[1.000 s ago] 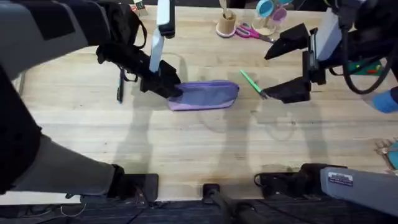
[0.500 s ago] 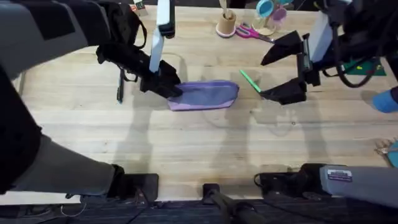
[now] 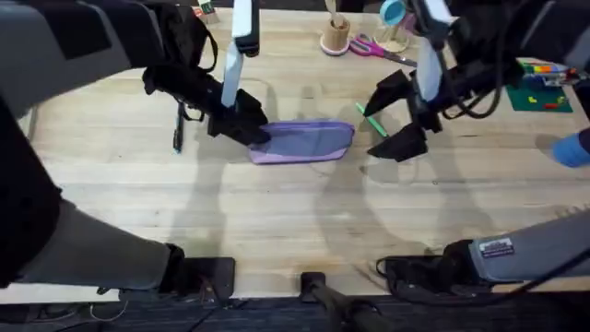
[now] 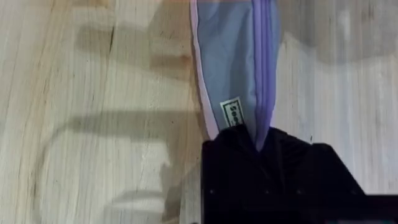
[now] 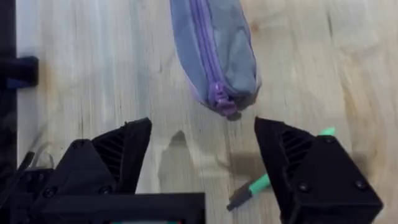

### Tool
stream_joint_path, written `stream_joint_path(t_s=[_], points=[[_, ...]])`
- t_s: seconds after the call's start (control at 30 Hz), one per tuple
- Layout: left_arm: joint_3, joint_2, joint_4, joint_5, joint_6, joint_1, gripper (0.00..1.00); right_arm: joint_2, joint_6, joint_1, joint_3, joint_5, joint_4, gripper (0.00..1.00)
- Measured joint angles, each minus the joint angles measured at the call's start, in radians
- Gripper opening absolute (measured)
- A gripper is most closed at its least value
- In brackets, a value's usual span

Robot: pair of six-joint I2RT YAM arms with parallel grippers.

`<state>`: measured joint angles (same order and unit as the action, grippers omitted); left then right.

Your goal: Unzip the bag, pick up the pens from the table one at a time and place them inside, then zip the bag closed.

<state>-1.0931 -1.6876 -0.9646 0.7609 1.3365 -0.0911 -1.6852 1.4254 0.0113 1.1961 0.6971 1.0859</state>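
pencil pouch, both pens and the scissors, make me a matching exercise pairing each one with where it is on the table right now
Things:
1. pencil pouch
2. black pen
3. green pen
4. scissors

Places:
A. beside the wooden cup at the far edge
B. on the table left of the left arm
C. between the pouch and the open right gripper
D. mid-table, its left end pinched by the left gripper

Pairs: 1-D, 2-B, 3-C, 4-A
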Motion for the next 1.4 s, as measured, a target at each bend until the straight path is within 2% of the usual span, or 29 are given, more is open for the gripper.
stream_joint_path(t_s=[0.23,0.5,0.73,0.87,0.97,1.1,1.17,1.3,1.4], points=[[0.000,0.000,0.000,0.000,0.000,0.000,0.042,-0.045,0.000,-0.049,0.000,0.000,-0.044,0.995],[0.000,0.000,0.000,0.000,0.000,0.000,0.042,-0.047,0.000,-0.070,0.000,0.001,-0.079,0.995],[0.000,0.000,0.000,0.000,0.000,0.000,0.042,-0.048,0.000,-0.075,0.000,0.003,-0.094,0.953],[0.000,0.000,0.000,0.000,0.000,0.000,0.042,-0.048,0.000,-0.075,0.000,0.003,-0.096,0.900],[0.000,0.000,0.000,0.000,0.000,0.000,0.042,-0.048,0.000,-0.075,0.000,0.003,-0.097,0.808],[0.000,0.000,0.002,0.000,0.000,0.000,0.042,-0.056,0.000,-0.080,0.000,0.005,-0.096,0.795],[0.000,0.000,0.003,0.000,0.000,0.000,0.042,-0.069,0.001,-0.085,0.000,0.006,-0.095,0.724],[0.000,0.000,0.004,0.000,0.000,0.000,0.042,-0.086,0.001,-0.088,0.000,0.006,-0.102,0.451],[0.000,0.000,0.004,0.000,0.000,0.000,0.042,-0.086,0.000,-0.087,0.000,0.006,-0.102,0.092]])
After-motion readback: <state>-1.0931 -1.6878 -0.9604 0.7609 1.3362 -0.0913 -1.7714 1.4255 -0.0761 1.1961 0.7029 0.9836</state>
